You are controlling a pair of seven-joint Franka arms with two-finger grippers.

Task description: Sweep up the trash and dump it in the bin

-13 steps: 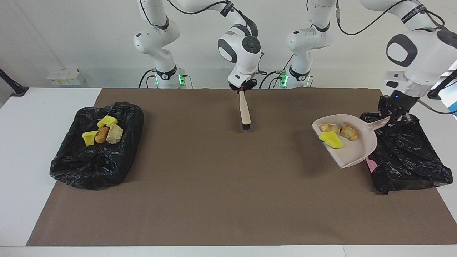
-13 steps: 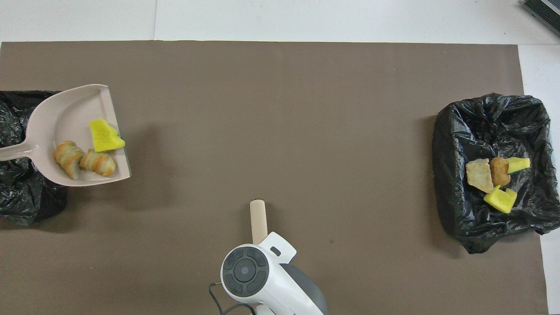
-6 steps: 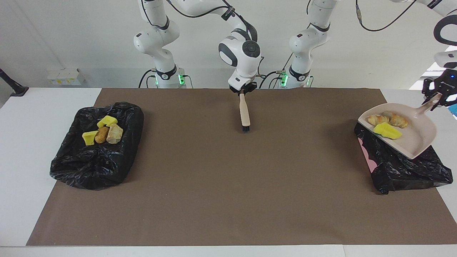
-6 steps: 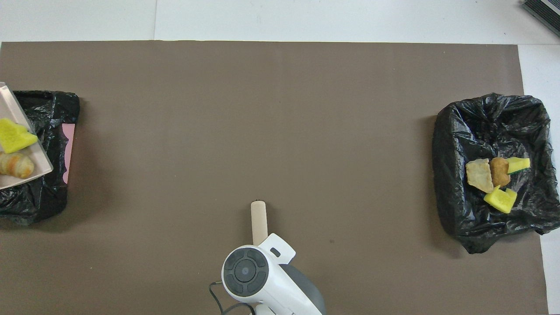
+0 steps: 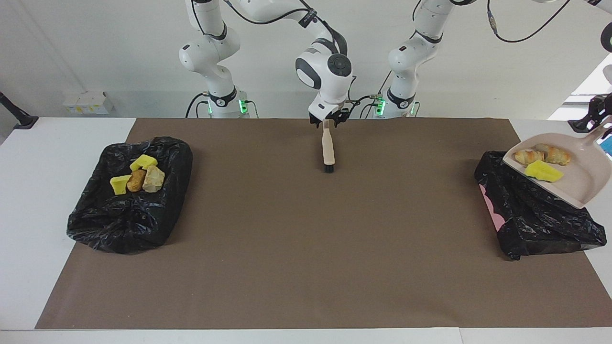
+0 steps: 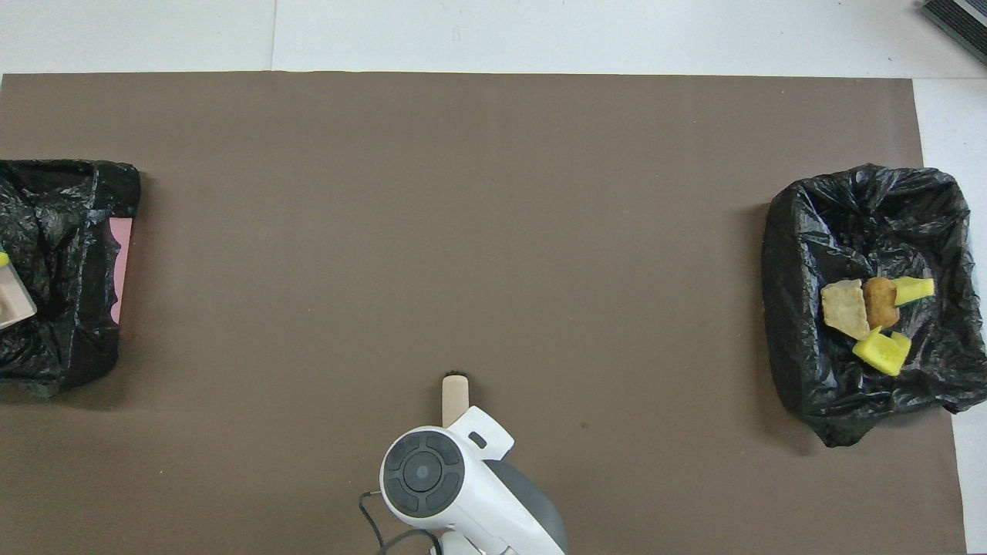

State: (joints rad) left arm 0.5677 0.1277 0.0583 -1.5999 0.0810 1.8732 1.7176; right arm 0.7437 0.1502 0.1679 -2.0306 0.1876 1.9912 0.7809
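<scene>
The right arm is reaching forward from its base, wrist bent down, its claw (image 5: 327,122) hanging over the surface's middle near the robots' edge, around the top of a brush handle (image 5: 327,145); its fingers' state is unclear. The left arm is stretching out past its own end of the surface, its claw (image 5: 594,119) clamping a dustpan (image 5: 581,174) handle.

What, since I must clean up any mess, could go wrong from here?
The croissant pieces and sponge lie by the dustpan lip, seemingly over the bin between its front and back rims; tipping now may spill them onto the mat. The left gripper holds only the handle end; the dustpan could twist.
</scene>
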